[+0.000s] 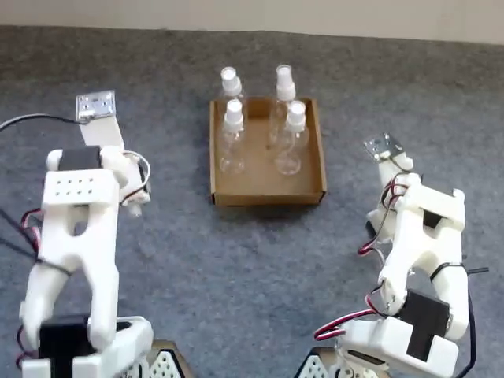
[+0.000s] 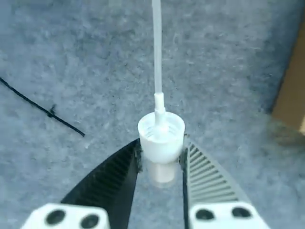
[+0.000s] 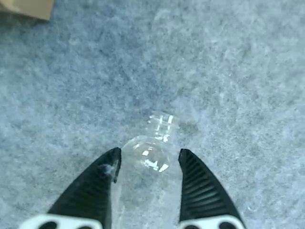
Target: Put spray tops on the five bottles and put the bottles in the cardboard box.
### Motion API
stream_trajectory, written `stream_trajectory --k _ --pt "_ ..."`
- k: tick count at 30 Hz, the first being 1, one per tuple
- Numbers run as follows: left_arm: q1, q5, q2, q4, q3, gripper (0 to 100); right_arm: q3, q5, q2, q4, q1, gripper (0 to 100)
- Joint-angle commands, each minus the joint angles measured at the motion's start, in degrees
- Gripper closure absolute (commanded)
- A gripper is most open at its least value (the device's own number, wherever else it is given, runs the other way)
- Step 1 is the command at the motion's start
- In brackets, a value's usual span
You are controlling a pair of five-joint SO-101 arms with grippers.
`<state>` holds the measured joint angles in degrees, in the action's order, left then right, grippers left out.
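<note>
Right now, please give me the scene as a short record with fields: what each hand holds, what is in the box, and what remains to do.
Box: cardboard box on grey carpet, between the arms
In box: four bottles, upright, each with a spray top on
Left hand: shut on the fifth top, its tube pointing away from the hand
Right hand: shut on the fifth bottle, neck open, no top
Remaining: fifth top onto fifth bottle, then that bottle into the box

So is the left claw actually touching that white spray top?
Touching. The left wrist view shows the left gripper clamping the spray top, fingers pressed against both sides.
</note>
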<state>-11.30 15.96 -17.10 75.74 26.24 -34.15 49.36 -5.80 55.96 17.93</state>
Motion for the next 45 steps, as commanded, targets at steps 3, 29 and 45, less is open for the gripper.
stream_trajectory --k 3,29,45 --pt "-0.04 10.99 8.66 -6.86 -1.80 98 0.57 0.35 0.31 -1.01 -0.31 99.3" --pt "6.37 18.11 22.37 -7.56 -3.38 72 0.57 0.53 0.31 -1.01 -0.57 99.3" --pt "3.56 -58.20 22.55 24.44 -26.86 74 0.57 0.62 0.31 -1.01 -0.75 99.3"
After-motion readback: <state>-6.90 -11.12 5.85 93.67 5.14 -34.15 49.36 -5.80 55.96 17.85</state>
